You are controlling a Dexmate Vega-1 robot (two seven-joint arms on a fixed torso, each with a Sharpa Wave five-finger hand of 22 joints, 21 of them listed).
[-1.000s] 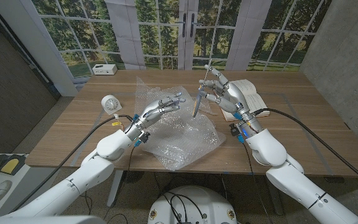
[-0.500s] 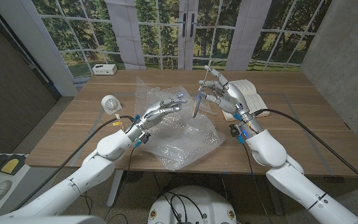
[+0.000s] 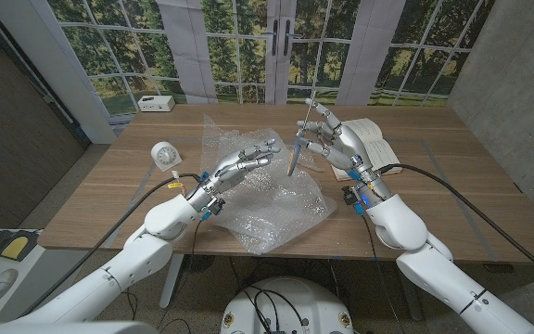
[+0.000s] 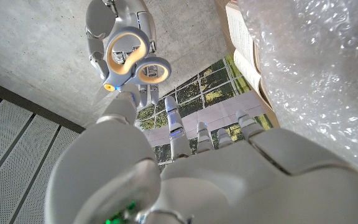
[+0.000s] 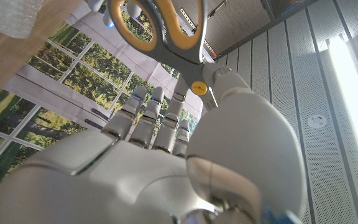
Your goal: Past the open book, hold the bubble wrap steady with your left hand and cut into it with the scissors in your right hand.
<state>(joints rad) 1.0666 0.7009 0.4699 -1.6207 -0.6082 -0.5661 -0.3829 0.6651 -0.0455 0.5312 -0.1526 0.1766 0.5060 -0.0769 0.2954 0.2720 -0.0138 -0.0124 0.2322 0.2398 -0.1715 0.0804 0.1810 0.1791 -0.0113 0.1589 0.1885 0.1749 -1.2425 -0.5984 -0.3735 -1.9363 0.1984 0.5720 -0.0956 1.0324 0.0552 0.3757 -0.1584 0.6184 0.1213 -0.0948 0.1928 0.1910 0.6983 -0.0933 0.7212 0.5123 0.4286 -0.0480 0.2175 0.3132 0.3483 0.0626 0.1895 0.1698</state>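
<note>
Left hand (image 3: 240, 165) lower; wooden table (image 3: 109, 199)

Wooden table (image 3: 109, 190) carries a crumpled sheet of bubble wrap (image 3: 276, 209) at its middle and near edge, an open book (image 3: 374, 144) far right, a small white clock (image 3: 164, 154) left, a white box (image 3: 156, 103) far left.

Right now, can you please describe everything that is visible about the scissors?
The scissors have orange-yellow loop handles with grey rims, a yellow pivot and slim metal blades. The right hand holds them by the blades, near the pivot, above the table. In the head view the blades point up and away from the bubble wrap, and the handles hang down over it. They look nearly closed. The open book lies behind the hand.
</note>
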